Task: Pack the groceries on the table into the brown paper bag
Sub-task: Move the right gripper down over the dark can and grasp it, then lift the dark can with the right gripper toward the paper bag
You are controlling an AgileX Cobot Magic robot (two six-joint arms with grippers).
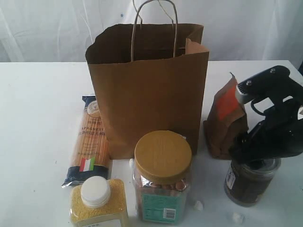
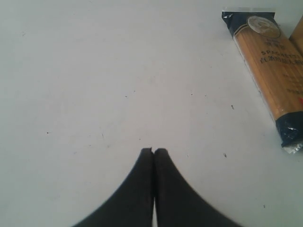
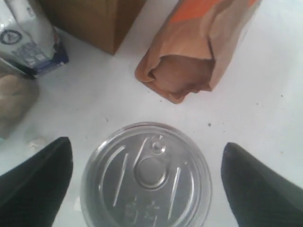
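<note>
The brown paper bag (image 1: 147, 90) stands open and upright at the table's (image 1: 38, 104) middle. Left of it lies the spaghetti packet (image 1: 89, 139) (image 2: 272, 71). In front stand the yellow-lidded jar (image 1: 163, 158) and the white-capped bottle (image 1: 97, 198). On the right, the brown orange-labelled pouch (image 1: 226, 118) (image 3: 199, 47) stands behind the dark tin can (image 1: 251, 182) (image 3: 147, 175). My right gripper (image 1: 255, 158) (image 3: 146, 144) hangs open just above the can, one finger to each side, not touching it. My left gripper (image 2: 154, 150) is shut and empty over bare tabletop.
A small white-blue carton (image 3: 33, 42) lies by the bag's corner (image 3: 90, 19). Tiny white lumps (image 1: 199, 205) (image 1: 237, 217) sit near the front edge. A white curtain hangs behind the table.
</note>
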